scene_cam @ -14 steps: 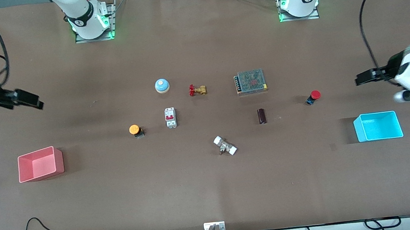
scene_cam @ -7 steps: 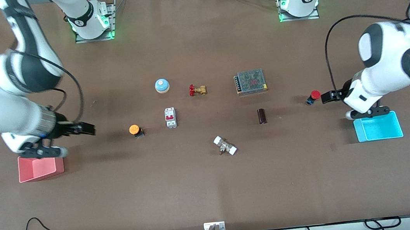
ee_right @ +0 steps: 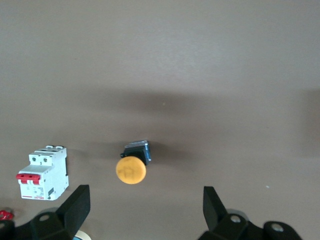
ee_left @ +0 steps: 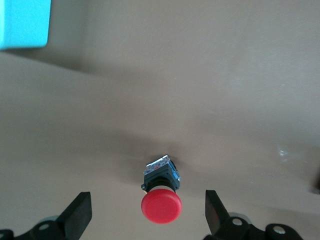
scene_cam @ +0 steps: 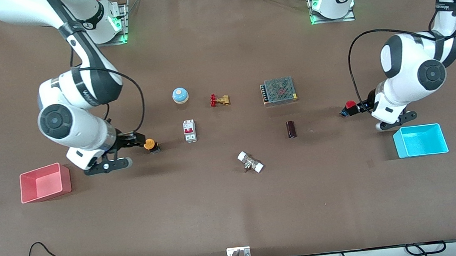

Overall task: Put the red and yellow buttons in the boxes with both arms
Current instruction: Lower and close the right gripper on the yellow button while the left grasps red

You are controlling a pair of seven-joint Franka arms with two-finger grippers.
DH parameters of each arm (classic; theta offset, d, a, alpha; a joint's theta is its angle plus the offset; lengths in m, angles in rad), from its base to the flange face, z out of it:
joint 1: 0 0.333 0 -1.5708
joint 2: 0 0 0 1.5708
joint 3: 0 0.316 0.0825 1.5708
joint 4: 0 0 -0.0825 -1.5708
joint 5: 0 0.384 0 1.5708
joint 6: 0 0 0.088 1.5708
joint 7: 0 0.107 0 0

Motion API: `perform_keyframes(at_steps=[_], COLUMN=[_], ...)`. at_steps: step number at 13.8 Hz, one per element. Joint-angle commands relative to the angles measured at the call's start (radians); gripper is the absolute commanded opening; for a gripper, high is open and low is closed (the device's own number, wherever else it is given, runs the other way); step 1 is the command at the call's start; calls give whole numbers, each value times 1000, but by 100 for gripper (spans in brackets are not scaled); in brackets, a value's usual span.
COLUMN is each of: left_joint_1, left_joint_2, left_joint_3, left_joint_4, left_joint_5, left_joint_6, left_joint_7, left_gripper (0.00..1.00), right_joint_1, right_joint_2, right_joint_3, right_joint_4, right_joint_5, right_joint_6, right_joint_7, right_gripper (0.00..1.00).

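Red and yellow are the two caps I am after. My left gripper (ee_left: 145, 217) is still a little way above the red button (scene_cam: 350, 107), which sits on the table (scene_cam: 238, 213) near the cyan box (scene_cam: 420, 140). Its jaws are wide apart with the red cap still below them, not touching. My right gripper (ee_right: 145, 212) is still high above the yellow button (scene_cam: 150, 144), which sits between the pink box (scene_cam: 45, 182) and the white circuit breaker (scene_cam: 189, 131). Its jaws are wide apart too, and the yellow cap is well below them.

I think this is the reaching step, and no button is picked up yet. Next I need to lower each gripper down to its button, then squeeze gently.
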Motion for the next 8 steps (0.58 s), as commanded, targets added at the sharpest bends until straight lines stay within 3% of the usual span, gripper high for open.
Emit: perform_keyframes(at_steps=[1,8], left_joint_1=[0,-1], left_joint_2=[11,63], left_joint_3=[-3,-3], left_joint_4=[-35,-40], left_joint_5=[6,-57], left_joint_6=[55,92], left_joint_7=[-27,-40], left_gripper=[100,100], right_joint_1=[-7,5], right_joint_2=[27,118], right_joint_3=[18,19], right_joint_4=[-18,-41], right_joint_5=[-13,-13], right_joint_6=[63,203], right_joint_7=[-19,-12], right_gripper=[100,100])
